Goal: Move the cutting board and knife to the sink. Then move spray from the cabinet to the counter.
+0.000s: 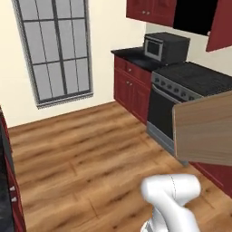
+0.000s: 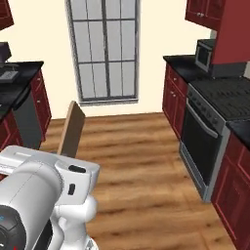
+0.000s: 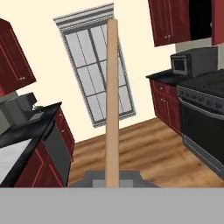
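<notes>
The light-tan cutting board (image 1: 204, 131) hangs in the air over the wooden floor, held upright. In the hand view I see it edge-on as a thin tan strip (image 3: 112, 100) rising from my gripper (image 3: 113, 180), which is shut on its lower end. From the right base view the board (image 2: 72, 129) sticks up behind my arm. The dark red wall cabinet (image 1: 195, 16) above the stove stands open with a dark inside. A pale grey basin (image 3: 11, 159), apparently the sink, sits in the black counter (image 3: 30, 127) at the left. Knife and spray are out of view.
A black stove with oven (image 1: 181, 90) and a microwave (image 1: 165, 47) line the right wall. Red base cabinets (image 2: 176, 95) run along both sides, with a dishwasher (image 3: 57, 148) on the left. A tall window (image 2: 103, 49) is straight ahead, wooden floor (image 1: 90, 145) between the rows.
</notes>
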